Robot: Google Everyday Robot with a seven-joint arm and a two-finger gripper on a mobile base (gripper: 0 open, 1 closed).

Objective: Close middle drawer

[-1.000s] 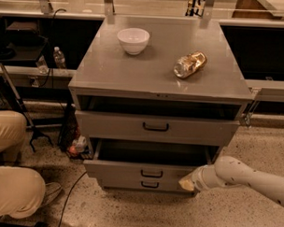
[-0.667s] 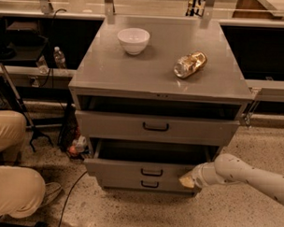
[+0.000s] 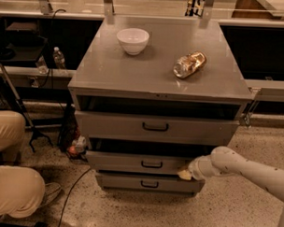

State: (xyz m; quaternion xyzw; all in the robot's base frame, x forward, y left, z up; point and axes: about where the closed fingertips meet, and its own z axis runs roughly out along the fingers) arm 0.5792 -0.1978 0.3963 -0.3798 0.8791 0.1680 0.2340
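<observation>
**Trainee:** What has moved in the last second?

**Operator:** The middle drawer (image 3: 131,161) has gone further into the cabinet (image 3: 157,83). The dark gap above its front is thinner than before. My gripper (image 3: 184,173) has travelled inward with it.

**Trainee:** Where do the two stand now?

**Operator:** The drawer is still partly out. Its front stands proud of the lowest drawer (image 3: 125,181) and below the top drawer (image 3: 118,126), which is itself a little open. The gripper rests against the right end of the middle front, at 3 o'clock from the black handle (image 3: 152,164). It is closed. My arm (image 3: 252,171) reaches in from 4 o'clock of the view.

**Trainee:** What else is around the cabinet?

**Operator:** On the cabinet top are a white bowl (image 3: 133,40) at 11 o'clock and a crumpled gold packet (image 3: 189,64) at 1 o'clock, lying on its side. They are well apart, and both are back from the front edge.

At 8 o'clock of the cabinet a seated person's legs (image 3: 13,190) in tan trousers are near the drawer fronts but not touching them. A black cable (image 3: 71,197) crosses the floor at 7 o'clock. A small red-and-white object (image 3: 75,146) lies by the cabinet's left side, at 9 o'clock of the middle drawer. A water bottle (image 3: 59,58) stands on a ledge at 10 o'clock.

**Trainee:** Is anything in the way?

**Operator:** The tray's inside is in shadow, so I cannot tell what lies in it.
</observation>
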